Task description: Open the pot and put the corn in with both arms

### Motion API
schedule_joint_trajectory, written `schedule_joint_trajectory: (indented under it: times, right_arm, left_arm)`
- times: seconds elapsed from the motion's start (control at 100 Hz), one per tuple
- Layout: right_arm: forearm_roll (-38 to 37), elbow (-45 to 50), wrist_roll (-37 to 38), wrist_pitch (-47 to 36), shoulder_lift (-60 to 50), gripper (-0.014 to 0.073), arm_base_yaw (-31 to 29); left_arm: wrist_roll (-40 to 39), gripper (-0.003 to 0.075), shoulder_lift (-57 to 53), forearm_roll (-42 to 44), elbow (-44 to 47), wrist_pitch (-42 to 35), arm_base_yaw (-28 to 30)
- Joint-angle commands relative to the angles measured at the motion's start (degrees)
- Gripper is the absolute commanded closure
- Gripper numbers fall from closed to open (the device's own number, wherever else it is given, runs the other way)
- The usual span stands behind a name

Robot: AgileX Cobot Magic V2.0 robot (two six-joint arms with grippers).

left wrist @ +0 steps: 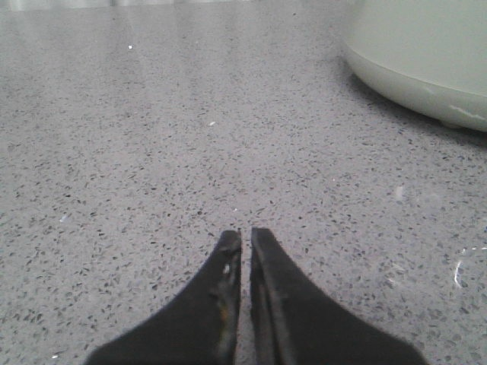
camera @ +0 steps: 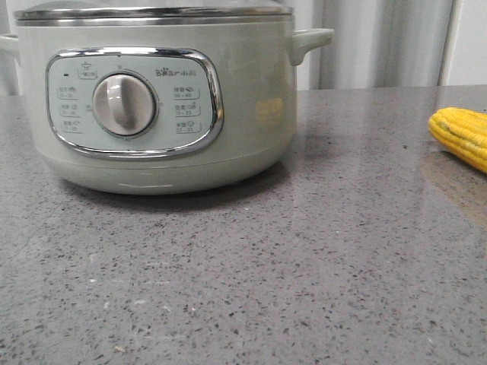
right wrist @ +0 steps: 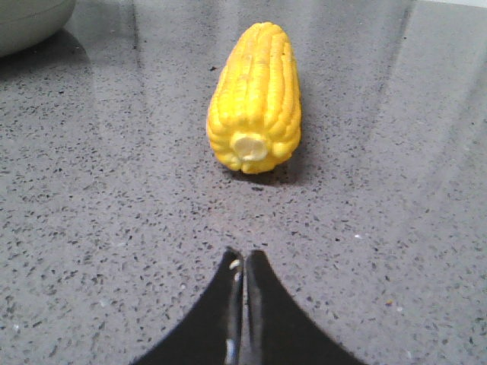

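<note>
The bench, a grey speckled stone top, carries everything. On its left half stands the pot, big and pale green, dial facing the robot, lid closed under the steel rim. Well apart from it, at the far right edge of the front view, lies the corn, flat on the bench and partly cut off by the frame.

The right hand is plainly the nearer one to the corn. Its fingers are pressed together, holding nothing, low over the bench. The corn lies straight ahead of it, long axis running away from the hand, cut stalk end facing the fingers, tapered tip pointing off beyond.

The left hand is likewise closed and empty, with the pot's lower wall ahead and off to one side.

I'd judge nothing is started yet.
</note>
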Motion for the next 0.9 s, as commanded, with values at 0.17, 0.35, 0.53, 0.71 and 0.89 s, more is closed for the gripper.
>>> schedule_joint_trajectory:
  times: [0.17,0.35,0.53,0.71,0.89]
  right_arm:
    - [-0.18,1.61,-0.35,-2.21,-1.16,0.0663,-0.42]
    - [-0.18,1.61,-0.35,-2.21,-1.16,0.0662,-0.42]
    - [-0.18,1.61,-0.35,-2.21,-1.16,0.0662,-0.42]
    - [-0.29,1.61,-0.35,-2.21,-1.16,0.0662,-0.42]
    - [-0.91,1.61,-0.35,-2.34,-1.16,0.0663,-0.42]
  left_arm:
    - [-0.54,0.0741,-1.61,-0.90,0.32,-1.57,0.08]
    - [-0.54,0.0741,-1.61,-0.90,0.32,-1.57,0.08]
    - [-0.54,0.0741,-1.61,-0.90,0.32,-1.57,0.08]
    - [-0.54,0.0741,-1.61,-0.90,0.32,-1.57,0.08]
    - [-0.54,0.0741,-1.61,-0.90,0.32,-1.57,0.08]
